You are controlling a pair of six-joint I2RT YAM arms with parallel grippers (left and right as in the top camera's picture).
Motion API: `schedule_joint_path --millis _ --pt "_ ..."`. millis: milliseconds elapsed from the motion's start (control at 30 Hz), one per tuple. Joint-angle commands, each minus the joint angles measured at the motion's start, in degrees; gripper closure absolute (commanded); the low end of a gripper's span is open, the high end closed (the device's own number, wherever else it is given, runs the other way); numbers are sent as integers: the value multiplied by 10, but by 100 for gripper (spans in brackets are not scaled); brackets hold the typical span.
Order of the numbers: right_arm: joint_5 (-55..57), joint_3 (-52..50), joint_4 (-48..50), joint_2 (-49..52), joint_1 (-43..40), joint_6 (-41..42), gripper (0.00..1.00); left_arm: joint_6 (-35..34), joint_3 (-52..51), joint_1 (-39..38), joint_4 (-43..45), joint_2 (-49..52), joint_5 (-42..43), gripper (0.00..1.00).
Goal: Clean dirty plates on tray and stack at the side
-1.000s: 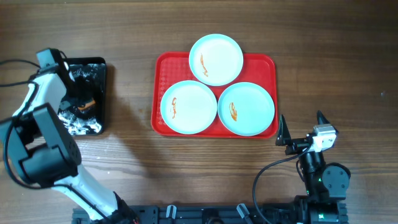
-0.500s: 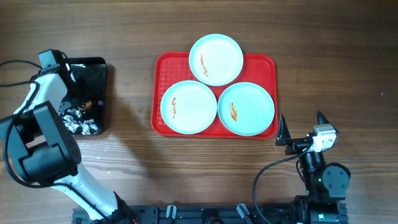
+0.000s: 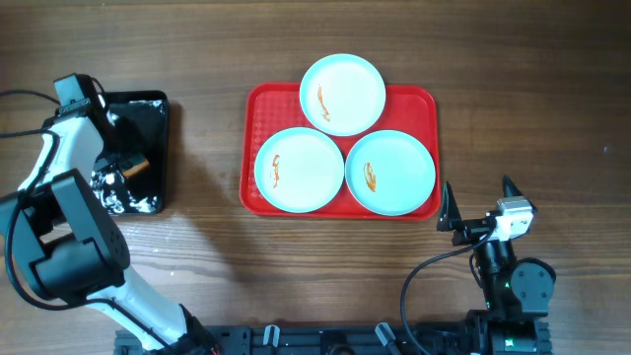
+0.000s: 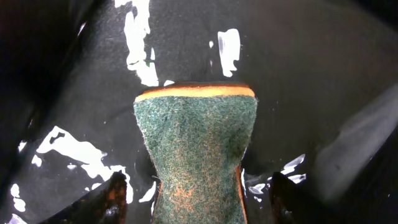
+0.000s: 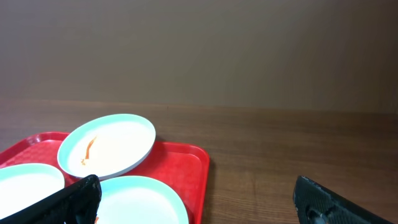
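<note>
Overhead view: the left arm has been shifted slightly over the glossy black rectangular tray [image 3: 150, 106], and more of the sponge's orange edge is exposed than half a second ago.
The green scouring sponge with an orange backing [image 4: 194, 143] lies between the left fingers [image 4: 114, 194], which are held apart with a gap on each side. Its pinched waist suggests a squeeze just released. The three round pale mint plates [image 3: 342, 94], each smeared orange, are unmoved on the large red plastic tray [image 3: 254, 99], well apart from those fingers, so wiping is judged not begun. The left arm is bent down over the suds. The right fingers [image 3: 450, 209] are spread wide, idle above the wooden desk [image 3: 532, 79], just short of the red tray.
</note>
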Motion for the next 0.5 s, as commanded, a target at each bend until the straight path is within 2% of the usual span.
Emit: schedule_joint_path --millis 0,133,233,267,333,367,467 --pt "8 -1 1 1 3 -10 1 1 -1 1 0 32 -5 36" --pt "8 -1 1 1 3 -10 0 1 -1 1 0 49 -6 37" --pt "8 -1 1 1 3 -10 0 1 -1 1 -3 49 -6 45" --pt "8 -1 1 1 3 -10 0 1 -1 1 -5 49 -6 53" --pt "8 -1 1 1 3 -10 0 1 -1 1 -5 49 -6 77" --pt "8 -1 1 1 3 -10 0 1 -1 1 -6 47 -6 93" --pt "8 -1 1 1 3 -10 0 1 -1 1 -10 31 -6 96"
